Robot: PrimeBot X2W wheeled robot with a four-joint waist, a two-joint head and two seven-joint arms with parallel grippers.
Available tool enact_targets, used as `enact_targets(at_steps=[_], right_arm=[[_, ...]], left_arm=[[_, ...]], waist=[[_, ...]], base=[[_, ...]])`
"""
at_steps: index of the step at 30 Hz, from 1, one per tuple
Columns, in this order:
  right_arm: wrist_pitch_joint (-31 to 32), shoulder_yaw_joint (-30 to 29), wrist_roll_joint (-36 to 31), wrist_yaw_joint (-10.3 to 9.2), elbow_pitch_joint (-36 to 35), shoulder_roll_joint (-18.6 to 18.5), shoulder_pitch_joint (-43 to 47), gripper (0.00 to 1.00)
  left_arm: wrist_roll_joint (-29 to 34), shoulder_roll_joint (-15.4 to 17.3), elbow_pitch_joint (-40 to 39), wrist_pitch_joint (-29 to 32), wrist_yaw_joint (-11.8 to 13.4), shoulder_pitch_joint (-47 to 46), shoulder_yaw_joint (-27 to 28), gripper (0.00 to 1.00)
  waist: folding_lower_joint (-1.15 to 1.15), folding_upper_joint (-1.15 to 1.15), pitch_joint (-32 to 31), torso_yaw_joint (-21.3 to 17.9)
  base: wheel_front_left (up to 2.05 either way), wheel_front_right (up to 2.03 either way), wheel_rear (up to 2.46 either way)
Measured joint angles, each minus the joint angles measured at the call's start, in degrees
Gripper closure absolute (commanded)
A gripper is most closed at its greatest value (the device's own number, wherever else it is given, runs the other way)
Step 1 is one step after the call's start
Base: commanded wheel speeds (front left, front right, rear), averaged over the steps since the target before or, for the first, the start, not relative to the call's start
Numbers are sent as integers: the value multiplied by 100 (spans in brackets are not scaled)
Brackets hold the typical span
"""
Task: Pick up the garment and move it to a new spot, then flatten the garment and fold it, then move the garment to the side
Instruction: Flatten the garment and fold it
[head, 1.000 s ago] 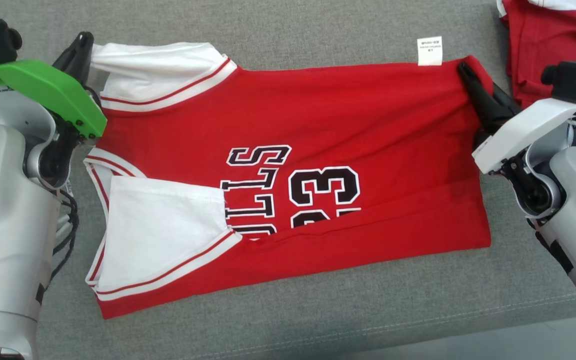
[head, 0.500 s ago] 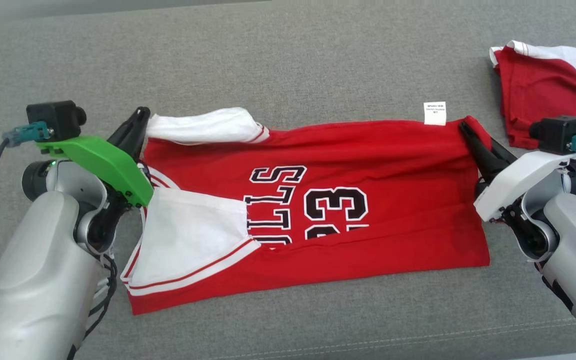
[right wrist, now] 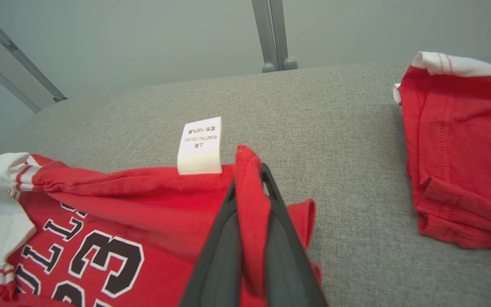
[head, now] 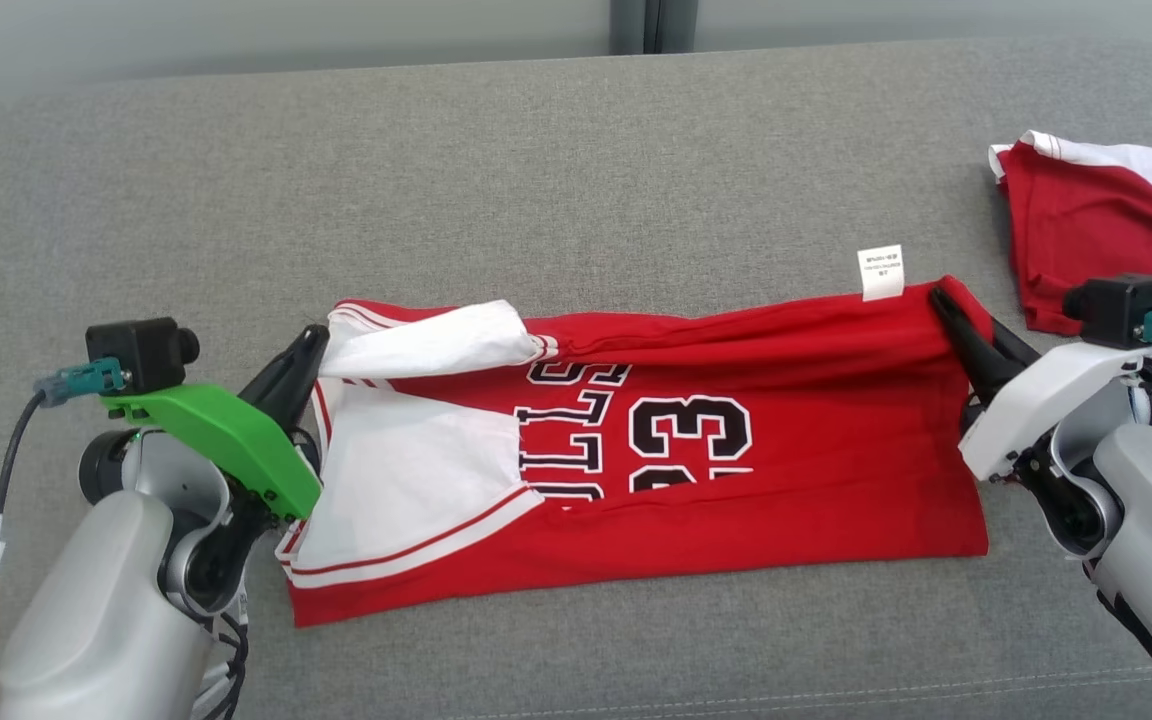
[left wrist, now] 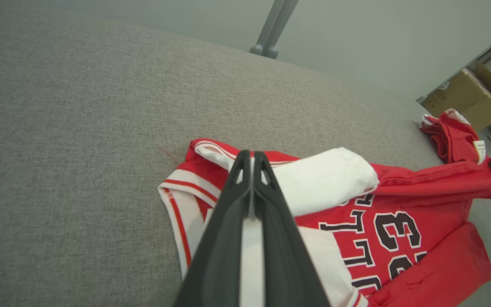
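The red jersey lies on the grey sofa, its far edge clamped by the left gripper at the white sleeve and the right gripper beside the label. I'd bring both corners forward level and taut.

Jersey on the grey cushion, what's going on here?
The robot looks mid-fold on the red jersey. Its left gripper is shut on the white-sleeve end. Its right gripper is shut on the hem corner beside the white label. Both hold the far edge, which looks raised off the grey cushion, while the near edge lies flat. A second red garment sits apart at the far right.
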Motion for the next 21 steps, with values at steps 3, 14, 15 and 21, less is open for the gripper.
enact_targets(at_steps=[3,14,15,21], right_arm=[[-2,38,0,1,62,-21,98,91],[-26,230,-111,2,210,-152,128,100],[-27,235,-111,2,223,-155,128,100],[-92,242,-111,2,286,-162,130,100]], left_arm=[[-100,-8,-151,47,0,233,-9,100],[-136,48,-455,105,11,936,-108,100],[-136,62,-502,105,12,984,-109,100],[-232,100,-777,104,110,1242,-102,100]], waist=[[0,0,-36,35],[0,0,-33,124],[0,0,-30,127],[0,0,-23,143]], base=[[0,0,0],[0,0,0],[0,0,0],[0,0,0]])
